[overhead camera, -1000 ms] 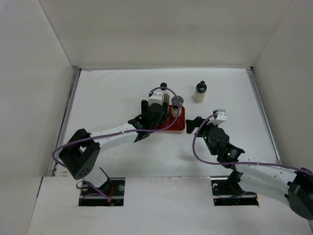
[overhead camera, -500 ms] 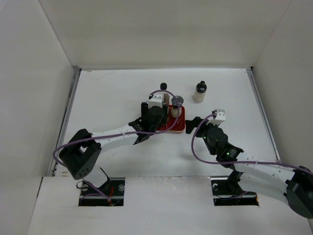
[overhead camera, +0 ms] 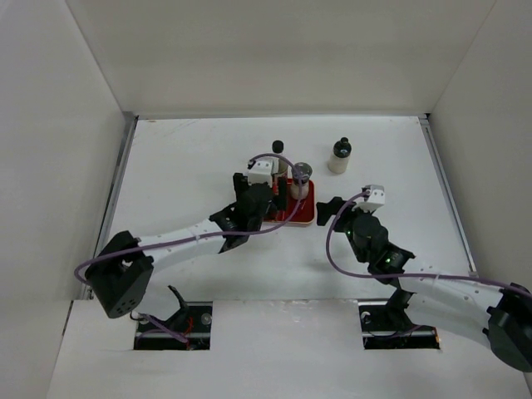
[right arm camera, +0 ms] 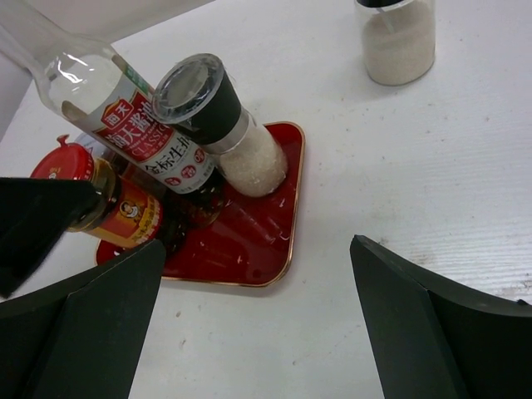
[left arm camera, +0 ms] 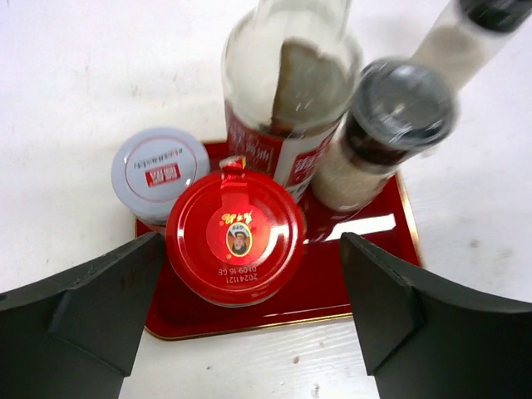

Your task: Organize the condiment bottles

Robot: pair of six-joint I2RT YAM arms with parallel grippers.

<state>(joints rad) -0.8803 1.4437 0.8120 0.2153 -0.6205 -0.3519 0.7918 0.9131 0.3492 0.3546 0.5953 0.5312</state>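
Note:
In the left wrist view a red-lidded yellow jar [left arm camera: 235,237] stands on the red tray [left arm camera: 349,283]. My left gripper [left arm camera: 249,320] is open, one finger on each side of the jar and neither gripping it. Around the jar stand a pale-lidded jar [left arm camera: 160,170], the tall clear sauce bottle [left arm camera: 287,91] and the grey-lidded shaker [left arm camera: 391,125]. The white black-capped bottle [overhead camera: 339,155] stands on the table behind and to the right of the tray. My right gripper [right arm camera: 258,332] is open and holds nothing, hovering just right of the tray's near corner [right arm camera: 249,266].
The white table [overhead camera: 183,166] is walled on the left, back and right. Both arms reach in from the near edge, and the left gripper [overhead camera: 274,198] is over the left part of the tray and the right gripper [overhead camera: 330,209] beside it.
My left gripper has opened off the red-lidded jar, which stays on the tray, and the arm has drawn back slightly to the near left. The right arm has barely moved.

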